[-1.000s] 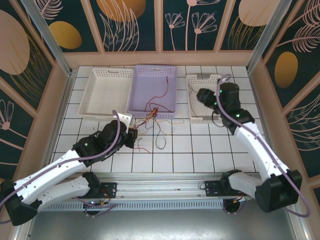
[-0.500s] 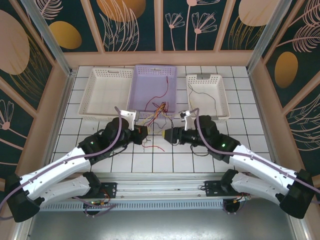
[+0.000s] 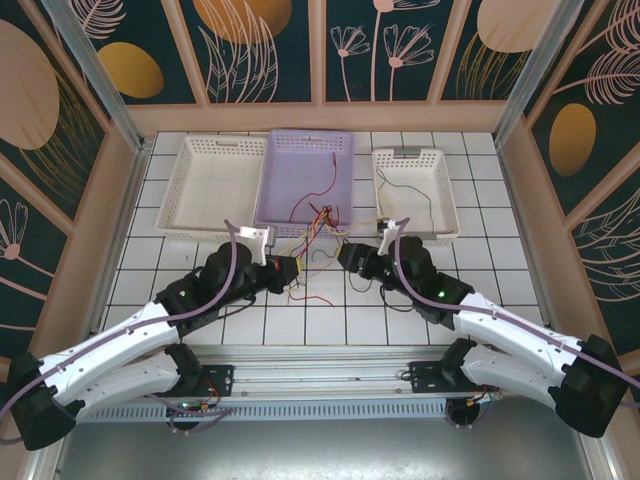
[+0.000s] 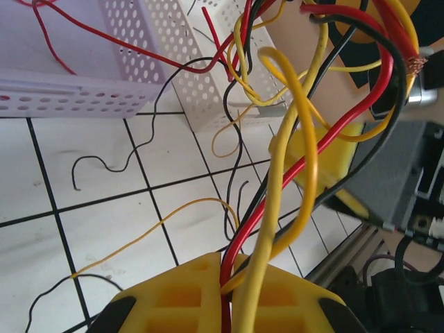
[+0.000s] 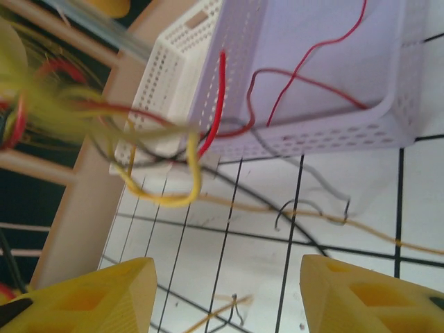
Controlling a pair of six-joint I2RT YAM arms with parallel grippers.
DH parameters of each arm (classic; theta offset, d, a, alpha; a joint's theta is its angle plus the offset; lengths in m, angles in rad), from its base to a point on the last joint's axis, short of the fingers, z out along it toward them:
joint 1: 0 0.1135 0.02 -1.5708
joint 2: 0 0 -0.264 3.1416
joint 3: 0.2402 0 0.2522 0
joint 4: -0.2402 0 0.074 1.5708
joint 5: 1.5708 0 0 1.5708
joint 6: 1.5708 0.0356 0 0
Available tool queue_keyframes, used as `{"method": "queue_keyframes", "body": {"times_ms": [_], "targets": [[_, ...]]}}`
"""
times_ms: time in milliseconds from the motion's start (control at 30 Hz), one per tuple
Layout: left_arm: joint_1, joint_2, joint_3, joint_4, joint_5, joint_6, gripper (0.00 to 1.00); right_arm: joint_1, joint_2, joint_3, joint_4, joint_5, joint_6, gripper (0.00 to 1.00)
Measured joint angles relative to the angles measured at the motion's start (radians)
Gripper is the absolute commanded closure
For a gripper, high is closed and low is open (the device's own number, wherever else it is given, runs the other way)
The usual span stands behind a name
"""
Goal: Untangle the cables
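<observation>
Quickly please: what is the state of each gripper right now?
Left gripper: closed, holding red and yellow cables.
Right gripper: open, holding nothing.

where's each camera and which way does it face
Top external: above, behind the bases, facing down at the table; left arm, right arm show.
Left wrist: on its arm, facing along the left gripper, shut on the cables.
Right wrist: on its arm, facing through the open right gripper at the purple basket.
Both wrist views share that basket and the cables.
</observation>
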Motion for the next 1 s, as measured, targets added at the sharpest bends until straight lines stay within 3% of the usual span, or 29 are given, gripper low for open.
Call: {"method": "queue_keyframes", "body": {"times_ms": [233, 433, 633, 767, 1000], "targets": [[0.0, -0.008, -0.015, 0.008, 0.015, -0.007, 1.0, -0.012, -0.002, -0.005, 0.071, 0.021, 0.01, 0.44], [0.0, -0.007, -0.022, 0.022, 0.023, -0.007, 1.0, -0.012, 0.037, 0.0, 0.13, 0.022, 0.003, 0.51], [0.0, -0.005, -0.045, 0.042, 0.038, -0.007, 1.0, -0.011, 0.061, 0.008, 0.142, 0.061, -0.021, 0.77], [0.0, -0.001, -0.062, 0.053, 0.052, -0.006, 1.0, -0.011, 0.066, 0.034, 0.142, 0.099, -0.046, 1.0], [0.0, -0.004, -0.075, 0.053, 0.063, -0.003, 1.0, -0.012, 0.032, 0.048, 0.097, 0.205, -0.092, 1.0]]}}
